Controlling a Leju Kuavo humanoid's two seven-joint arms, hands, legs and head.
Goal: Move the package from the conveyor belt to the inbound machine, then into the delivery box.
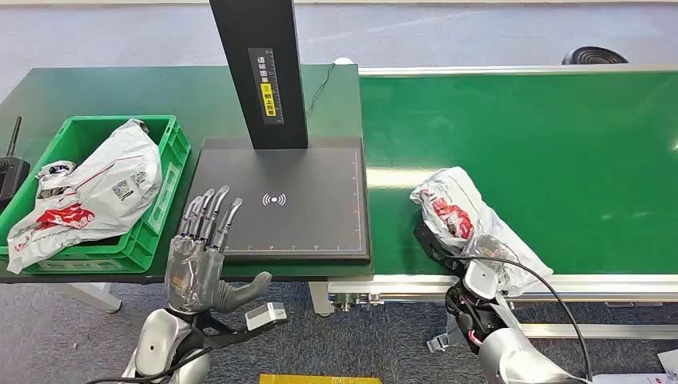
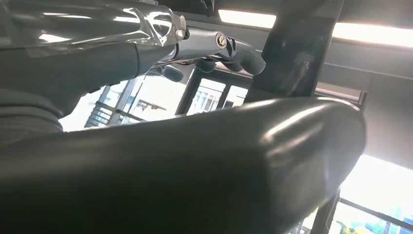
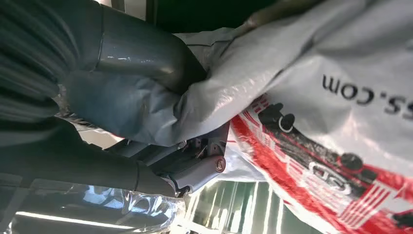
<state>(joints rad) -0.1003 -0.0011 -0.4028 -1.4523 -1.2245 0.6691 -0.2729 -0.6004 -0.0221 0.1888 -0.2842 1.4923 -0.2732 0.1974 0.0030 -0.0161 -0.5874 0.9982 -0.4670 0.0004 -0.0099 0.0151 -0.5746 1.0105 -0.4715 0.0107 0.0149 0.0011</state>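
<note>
**A:** My right hand (image 1: 448,240) is clenched on the grey and red poly-bag package (image 1: 468,220); the right wrist view has my thumb (image 3: 146,58) pressed into the crumpled plastic, with the darker fingers (image 3: 195,170) under the bag. Where does it sit in the head view?

**B:** On the green conveyor belt (image 1: 544,136), near its front edge and close to the end that meets the table. Part of the bag drapes over your hand. I cannot tell whether it is lifted off the belt.

**A:** Noted. My left hand (image 1: 204,256) is released, fingers straight and apart, holding nothing. It hovers at the front left corner of the inbound machine's black scanner plate (image 1: 304,200).

**B:** Largest first, then: belt on the right, dark green table (image 1: 104,92) on the left, the plate between them with its black upright column (image 1: 260,64) rising from the back edge.

**A:** And the green delivery box (image 1: 156,212)?

**B:** On the table, just beside the plate's left edge. One white and red bagged parcel (image 1: 88,192) already lies inside, with a smaller wrapped item (image 1: 54,172) beside it. A black handset with an antenna (image 1: 9,164) stands left of the box.
</note>
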